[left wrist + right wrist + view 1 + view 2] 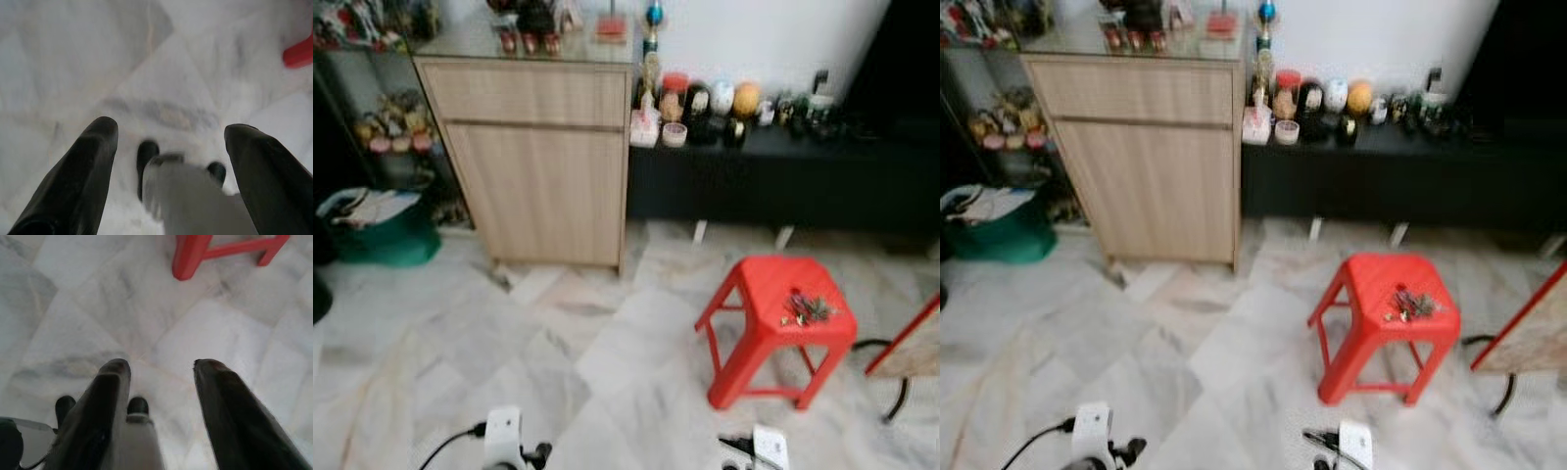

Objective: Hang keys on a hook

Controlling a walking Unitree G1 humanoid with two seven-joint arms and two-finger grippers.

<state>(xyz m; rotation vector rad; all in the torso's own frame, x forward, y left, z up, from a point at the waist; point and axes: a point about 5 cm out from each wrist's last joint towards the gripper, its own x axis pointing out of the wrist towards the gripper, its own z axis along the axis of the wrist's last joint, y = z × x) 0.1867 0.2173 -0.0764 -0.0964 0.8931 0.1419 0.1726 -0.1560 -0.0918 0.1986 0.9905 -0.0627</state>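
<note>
A bunch of keys [808,308] lies on the seat of a red plastic stool [773,328] standing on the marble floor to my right front. Both arms hang low at the bottom edge of the eye views. In the left wrist view my left gripper [168,134] is open over bare floor, with nothing between its fingers. In the right wrist view my right gripper [161,367] is also open over the floor, and the stool's leg [188,257] shows beyond it. I see no hook.
A light wooden cabinet [538,157] stands ahead at the left, beside a long black low bench [783,176] crowded with jars and ornaments. A green basket [382,230] sits at far left. A red-edged board [911,348] leans at the right edge.
</note>
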